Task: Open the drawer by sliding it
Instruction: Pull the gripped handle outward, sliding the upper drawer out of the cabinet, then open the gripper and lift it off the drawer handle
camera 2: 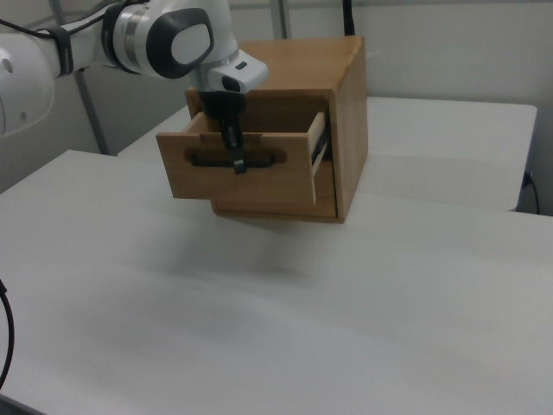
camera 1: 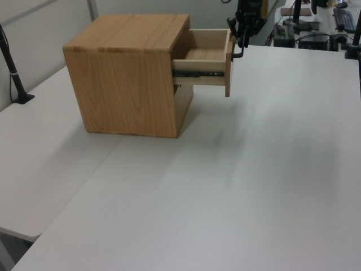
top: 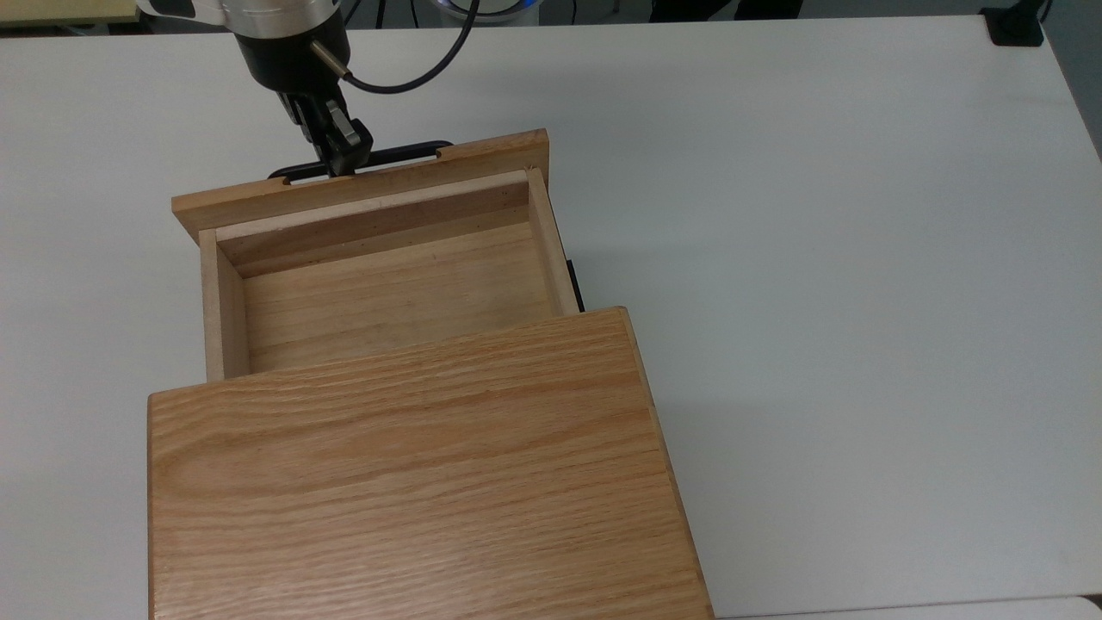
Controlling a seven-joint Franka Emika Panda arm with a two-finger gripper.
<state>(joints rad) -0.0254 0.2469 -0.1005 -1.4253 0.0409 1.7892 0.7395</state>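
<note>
Here, white table [top: 818, 258], oak cabinet [top: 413, 482], drawer [top: 387, 284] pulled out.

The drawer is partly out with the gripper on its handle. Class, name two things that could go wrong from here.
1. The gripper holds the handle left of its middle in the top view, so the drawer might skew and bind on its slide rail.
2. The cabinet stands loose on the table and already looks turned; more pulling may drag it instead.
</note>
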